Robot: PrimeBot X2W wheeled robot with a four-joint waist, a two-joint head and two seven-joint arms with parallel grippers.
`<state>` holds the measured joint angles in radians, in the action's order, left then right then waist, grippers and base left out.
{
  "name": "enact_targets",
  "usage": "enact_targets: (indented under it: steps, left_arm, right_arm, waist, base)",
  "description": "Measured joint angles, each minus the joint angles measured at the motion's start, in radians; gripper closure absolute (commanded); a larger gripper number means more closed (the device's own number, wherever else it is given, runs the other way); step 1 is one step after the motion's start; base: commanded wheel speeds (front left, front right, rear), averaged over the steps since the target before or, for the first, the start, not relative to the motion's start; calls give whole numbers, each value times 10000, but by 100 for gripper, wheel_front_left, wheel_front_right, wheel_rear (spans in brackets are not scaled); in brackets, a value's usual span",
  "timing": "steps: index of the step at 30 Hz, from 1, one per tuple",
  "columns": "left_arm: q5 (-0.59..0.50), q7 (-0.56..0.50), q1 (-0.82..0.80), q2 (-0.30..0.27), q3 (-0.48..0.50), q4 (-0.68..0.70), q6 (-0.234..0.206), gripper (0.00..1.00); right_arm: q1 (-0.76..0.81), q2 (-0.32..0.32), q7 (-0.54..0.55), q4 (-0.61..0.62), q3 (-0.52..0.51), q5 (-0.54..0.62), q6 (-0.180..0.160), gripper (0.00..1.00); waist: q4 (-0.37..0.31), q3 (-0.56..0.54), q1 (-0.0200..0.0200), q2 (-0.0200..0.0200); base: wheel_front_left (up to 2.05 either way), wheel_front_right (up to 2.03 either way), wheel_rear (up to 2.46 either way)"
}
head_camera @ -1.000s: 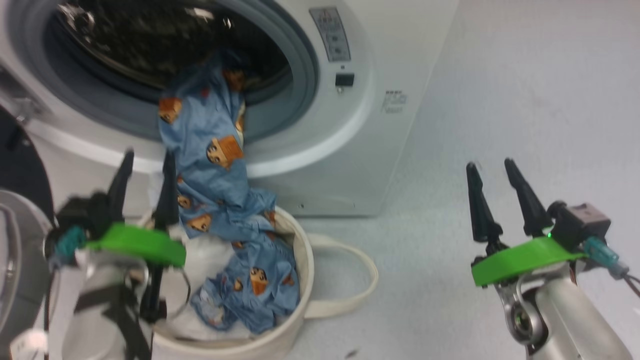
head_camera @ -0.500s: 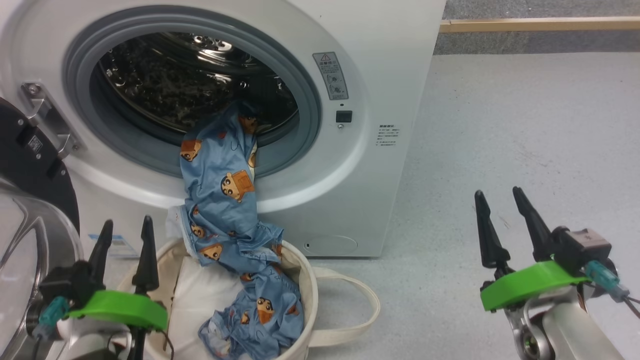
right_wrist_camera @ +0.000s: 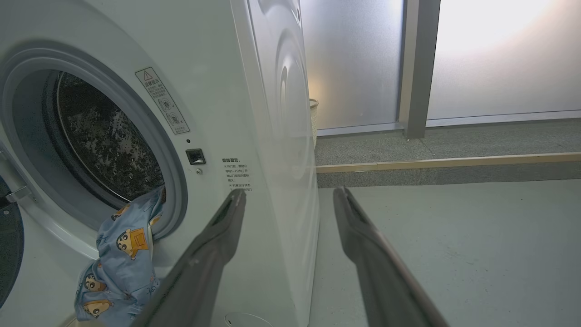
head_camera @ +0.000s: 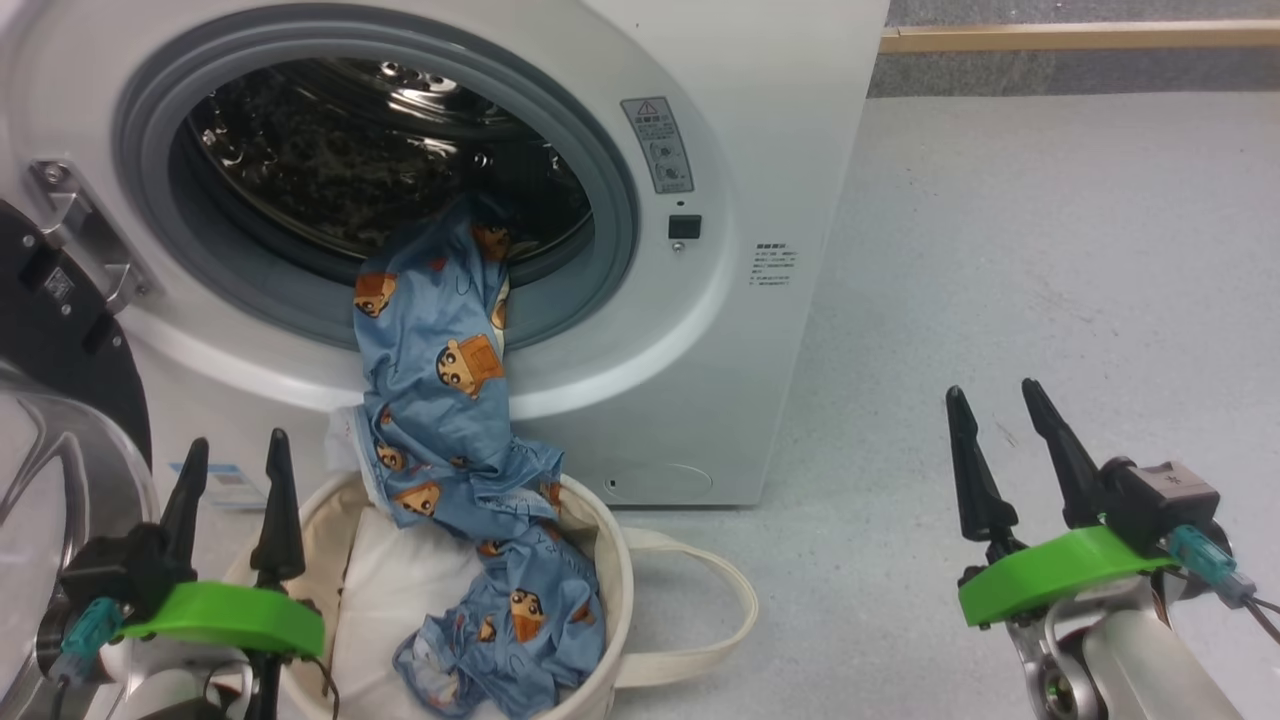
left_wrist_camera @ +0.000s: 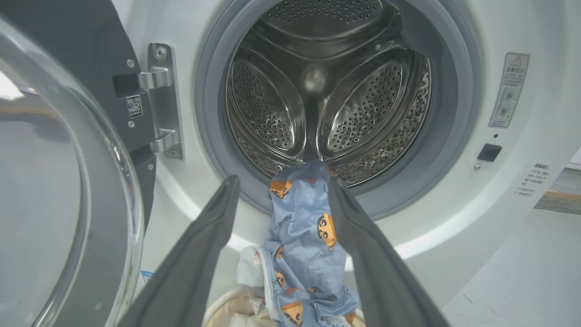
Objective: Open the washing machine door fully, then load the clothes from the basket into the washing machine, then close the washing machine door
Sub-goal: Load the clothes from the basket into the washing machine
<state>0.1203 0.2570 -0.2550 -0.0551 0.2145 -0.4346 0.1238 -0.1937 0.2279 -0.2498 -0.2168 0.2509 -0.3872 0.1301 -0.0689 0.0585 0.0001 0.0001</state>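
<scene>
- The washing machine door point(head_camera: 60, 340): swung open at far left; small QR tag point(left_wrist_camera: 134, 105) by its hinge.
- My left gripper point(head_camera: 237, 440): jaws wide, holding nothing, near the basket's rim.
- The basket point(head_camera: 615, 570): on the floor, against the washer's front.
- The clothes point(head_camera: 440, 400): draped from the drum's lip down into the basket.
- The washing machine point(head_camera: 780, 150): grey warning label point(head_camera: 657, 145) with a triangle (print too small to read).
- My right gripper point(head_camera: 992, 388): jaws wide, holding nothing, over the floor point(head_camera: 1000, 250).

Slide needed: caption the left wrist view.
Open left gripper faces the washing machine; clothes drape from its drum into the basket.
</scene>
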Motion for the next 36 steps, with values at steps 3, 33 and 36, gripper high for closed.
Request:
enact_targets:
  steps: [3,33,36]
  left_arm:
    - [0,0,-2,8,15,13,0,0]
    - [2451,-349,-2758,82,-2328,-6437,12,0]
    - [2740,-336,-3397,-121,-2669,-6928,12,0]
  right_arm:
    - [-3,-29,2,0,0,0,0,0]
    - [-833,-213,0,671,-313,198,0,0]
    - [-947,-247,0,794,-389,284,0,0]
  waist:
    - [-36,51,1,0]
    - [-707,2165,2,0]
    - [-859,2649,2,0]
  base:
    - [0,0,0]
    - [0,0,0]
    - [0,0,0]
